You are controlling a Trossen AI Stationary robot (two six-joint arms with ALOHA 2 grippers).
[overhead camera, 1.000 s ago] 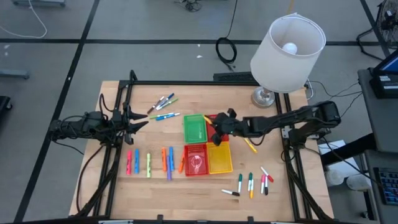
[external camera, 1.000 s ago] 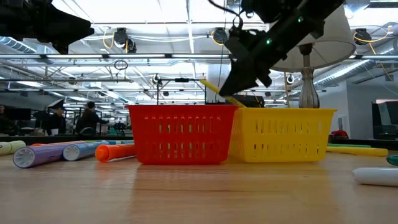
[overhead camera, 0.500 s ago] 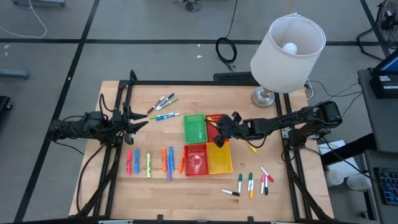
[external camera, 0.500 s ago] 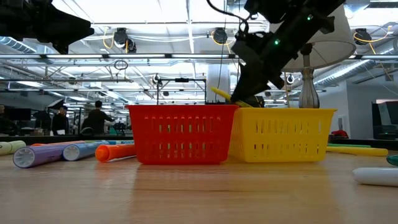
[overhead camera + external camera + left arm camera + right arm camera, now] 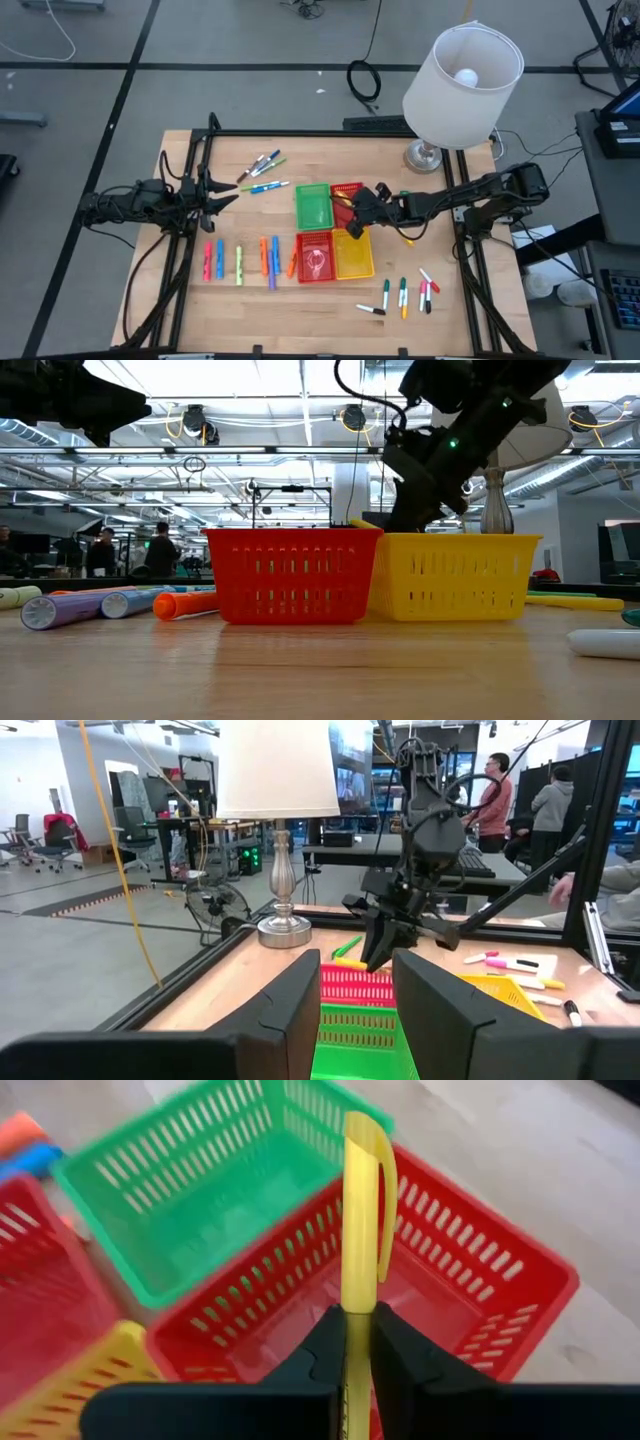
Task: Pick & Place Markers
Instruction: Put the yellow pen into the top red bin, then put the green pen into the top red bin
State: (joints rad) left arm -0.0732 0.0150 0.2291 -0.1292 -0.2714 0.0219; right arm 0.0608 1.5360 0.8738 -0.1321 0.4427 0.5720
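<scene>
Markers [image 5: 240, 264] are lying in loose rows left and right of 4 baskets at the table's middle. Right gripper [image 5: 351, 222] is pinching 1 yellow marker [image 5: 357, 1230] tight, hanging over the far red basket [image 5: 480, 1295] beside the yellow basket [image 5: 354, 258]. Left gripper [image 5: 222, 195] is waiting at the left edge, fingers apart, holding nothing

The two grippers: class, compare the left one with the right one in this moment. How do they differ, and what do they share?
The left gripper hangs open and empty near the table's left edge; the right gripper is shut on a yellow marker. The left gripper is apart from the baskets; the right gripper hovers over the yellow basket and a red basket. Both are dark and two-fingered.
</scene>
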